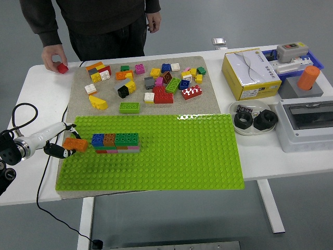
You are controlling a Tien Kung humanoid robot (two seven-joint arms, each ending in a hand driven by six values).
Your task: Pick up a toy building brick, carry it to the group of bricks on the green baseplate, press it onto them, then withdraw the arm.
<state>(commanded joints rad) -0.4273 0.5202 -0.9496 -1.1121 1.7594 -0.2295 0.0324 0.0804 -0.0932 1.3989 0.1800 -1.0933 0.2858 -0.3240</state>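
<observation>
— Where is the orange brick [75, 144] found?

— It is held at the left edge of the green baseplate [171, 156], just left of the group of bricks [115, 142] and apart from it.

— How is it placed relative to the fingers?

— It is pinched by the left hand [57, 139]: one finger [65, 126] is laid above it, another is curled beneath.

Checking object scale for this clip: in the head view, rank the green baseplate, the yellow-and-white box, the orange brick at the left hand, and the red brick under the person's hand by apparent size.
1. Green baseplate
2. Yellow-and-white box
3. Orange brick
4. Red brick, partly covered by the person's hand and farther from the camera, so its place below the orange one is unsure.
</observation>
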